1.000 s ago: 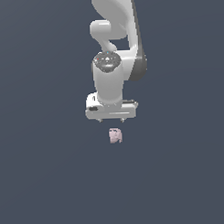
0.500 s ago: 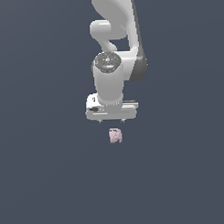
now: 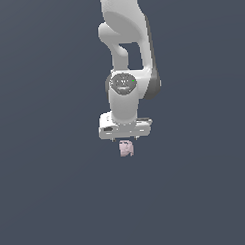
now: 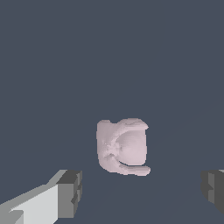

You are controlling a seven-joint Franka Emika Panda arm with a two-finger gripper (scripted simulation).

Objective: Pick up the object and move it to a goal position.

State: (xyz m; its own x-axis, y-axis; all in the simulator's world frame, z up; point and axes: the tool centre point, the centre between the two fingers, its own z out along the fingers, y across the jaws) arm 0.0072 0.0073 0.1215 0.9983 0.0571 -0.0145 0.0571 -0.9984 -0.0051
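Note:
The object [image 3: 126, 148] is a small pale pink, lumpy block lying on the dark grey floor. In the exterior view my white gripper [image 3: 125, 138] hangs just above it, fingers pointing down, their tips close over the object's top. In the wrist view the object [image 4: 123, 146] lies between and beyond my two fingers [image 4: 70, 193], which stand wide apart with nothing between them. The gripper [image 4: 142, 188] is open and empty.
A flat, dark grey floor [image 3: 52, 197] spreads out on all sides. The white arm [image 3: 126, 54] rises straight up behind the gripper in the exterior view.
The gripper has come down towards the object; the gap between the fingertips and the pink block has shrunk. The object has not moved.

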